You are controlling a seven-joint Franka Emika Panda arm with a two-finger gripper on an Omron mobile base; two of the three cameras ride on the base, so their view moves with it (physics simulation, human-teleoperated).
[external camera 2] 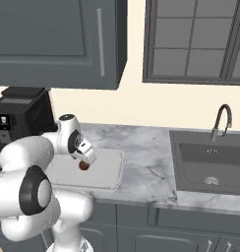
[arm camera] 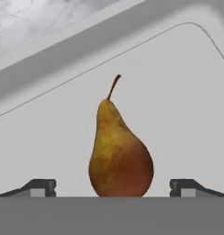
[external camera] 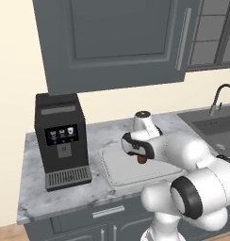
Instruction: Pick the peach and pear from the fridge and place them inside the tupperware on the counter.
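The pear (arm camera: 119,153), brownish-red with a short stem, lies on its side between my fingers over the floor of the pale tupperware (arm camera: 178,92). My gripper (arm camera: 113,188) is open, and both fingertips (arm camera: 40,187) stand well clear of the fruit. From the base cameras the pear (external camera: 142,160) (external camera 2: 84,166) shows just under the downward-pointing gripper (external camera: 141,156) (external camera 2: 85,161), over the tupperware (external camera: 118,170) (external camera 2: 106,170) on the marbled counter (external camera: 36,188) (external camera 2: 146,157). The peach and the fridge are out of view.
A black coffee machine (external camera: 62,139) (external camera 2: 18,118) stands left of the tupperware. A dark sink (external camera: 216,127) (external camera 2: 210,162) with a curved faucet (external camera: 223,96) (external camera 2: 221,120) lies to the right. A grey wall cabinet (external camera: 117,42) hangs overhead.
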